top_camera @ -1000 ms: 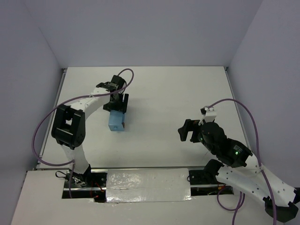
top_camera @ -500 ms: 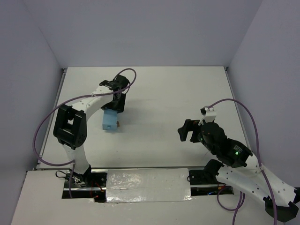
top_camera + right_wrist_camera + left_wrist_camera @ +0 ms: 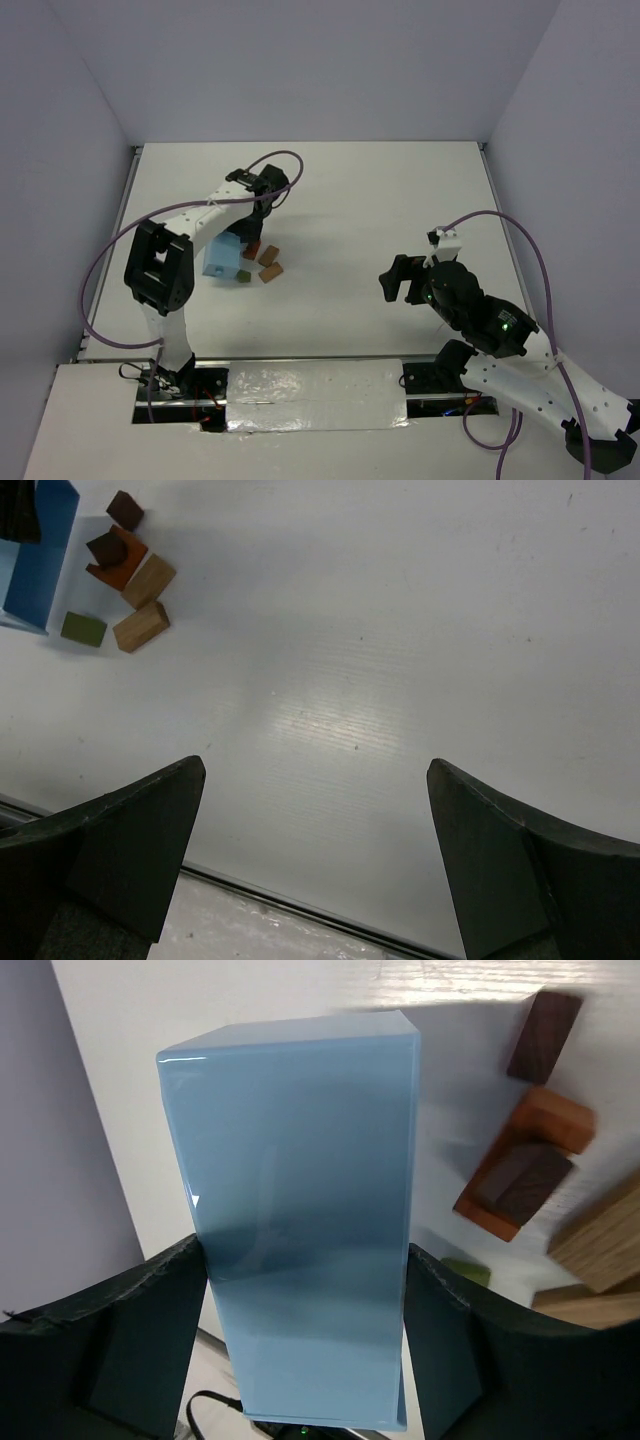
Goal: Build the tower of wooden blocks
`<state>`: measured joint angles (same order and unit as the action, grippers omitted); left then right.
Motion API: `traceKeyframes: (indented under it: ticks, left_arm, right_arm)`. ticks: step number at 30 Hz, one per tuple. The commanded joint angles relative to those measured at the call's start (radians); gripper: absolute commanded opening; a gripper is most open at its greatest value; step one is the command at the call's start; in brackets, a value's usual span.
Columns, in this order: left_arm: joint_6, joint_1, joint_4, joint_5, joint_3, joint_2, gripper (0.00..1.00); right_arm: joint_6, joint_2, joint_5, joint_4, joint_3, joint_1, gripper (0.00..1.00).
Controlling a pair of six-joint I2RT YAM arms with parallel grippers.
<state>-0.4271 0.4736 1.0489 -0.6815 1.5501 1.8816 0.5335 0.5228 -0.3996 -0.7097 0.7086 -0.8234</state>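
Two arms share a white table (image 3: 400, 200). Near right, the right gripper (image 3: 315, 810) hangs with its jaws spread wide and nothing between them, well apart from the work.

Left of centre lie the wooden blocks (image 3: 120, 575), loose, with no tower yet. Nearest are an olive-green piece (image 3: 83, 629) and a tan block (image 3: 140, 626), then a second tan block (image 3: 150, 580). Beyond them is an orange-red arch (image 3: 122, 573) with a dark brown piece (image 3: 106, 547) resting on it, and farthest a dark brown cube (image 3: 125, 510). Just left of them, the left gripper (image 3: 305, 1360) clamps a light blue box (image 3: 300, 1180) by two opposite sides, tilted over the table.

The likely risks come from the box hanging just beside the pile. A swing or a low set-down could scatter or cover the blocks, and its glossy walls could slip from the pads. The blocks also lie close together, so grabbing one may nudge its neighbours.

A second ago the box was farther right and no blocks showed on the table. The right arm has not moved.
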Motion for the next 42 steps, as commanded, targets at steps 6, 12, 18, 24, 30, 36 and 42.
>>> traceKeyframes:
  ticks: [6,12,18,24,30,36,42]
  left_arm:
    - [-0.015,-0.029,0.067,-0.106,0.067,-0.05,0.33]
    - [0.085,-0.188,-0.134,0.241,-0.017,-0.196,0.32]
    - [0.062,-0.459,-0.446,0.826,-0.143,-0.3,0.33]
    - [0.03,-0.665,-0.701,1.314,-0.193,-0.141,0.4]
    - [-0.013,-0.74,-0.8,1.339,-0.179,0.022,0.43]
    - [0.01,-0.744,-0.655,1.262,-0.016,0.181,0.67]
    - [0.013,-0.724,-0.471,0.877,0.149,0.237,0.96]
  right_arm:
    - [-0.003,-0.003,-0.013,0.041,-0.008,-0.014,1.0]
    - [-0.003,0.0,-0.015,0.039,-0.006,-0.019,1.0]
    - [-0.004,0.008,-0.015,0.039,-0.006,-0.023,1.0]
    - [-0.009,-0.004,-0.004,0.044,-0.009,-0.025,1.0]
    - [-0.013,0.002,0.002,0.047,-0.009,-0.026,1.0]
    - [-0.02,-0.009,0.007,0.056,-0.017,-0.029,1.0]
    - [-0.024,-0.007,0.016,0.064,-0.02,-0.034,1.0]
